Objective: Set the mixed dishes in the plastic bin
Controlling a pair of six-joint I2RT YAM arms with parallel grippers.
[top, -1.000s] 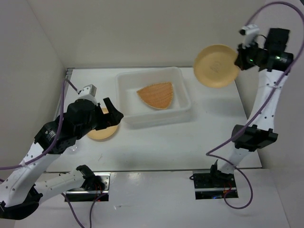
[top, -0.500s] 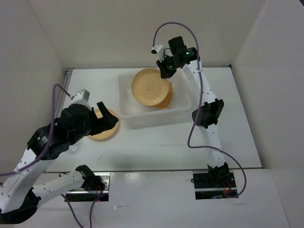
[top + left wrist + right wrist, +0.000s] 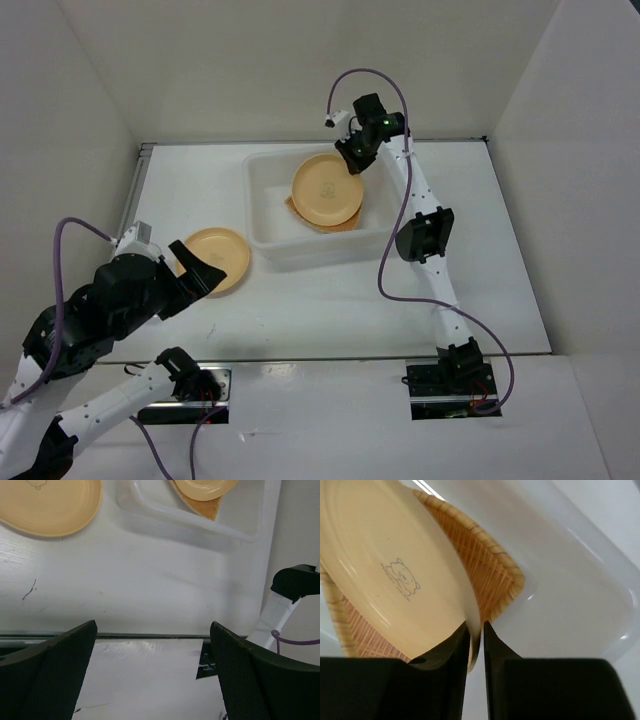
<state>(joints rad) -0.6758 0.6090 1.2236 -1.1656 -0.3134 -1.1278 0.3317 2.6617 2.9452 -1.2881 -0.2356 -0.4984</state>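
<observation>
Tan-yellow round plate (image 3: 327,188), clenched in right gripper (image 3: 475,636), has swung from two o'clock into translucent white plastic bin (image 3: 262,220), ready for release; left gripper (image 3: 152,675) gapes empty.

The plastic bin (image 3: 320,245), right gripper (image 3: 352,163) and held plate (image 3: 327,188) fill the table's (image 3: 470,250) far middle. A second plate (image 3: 215,260) sits by the left edge, and the right side seems open.

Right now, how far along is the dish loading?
Done: the orange dish lies in the bin. In hand: the right gripper pinches one plate by its rim, over that dish inside the bin, not yet released. Remaining: the second plate sits on the table beside the bin, the left gripper open and empty. The clear cup is not in view.
</observation>
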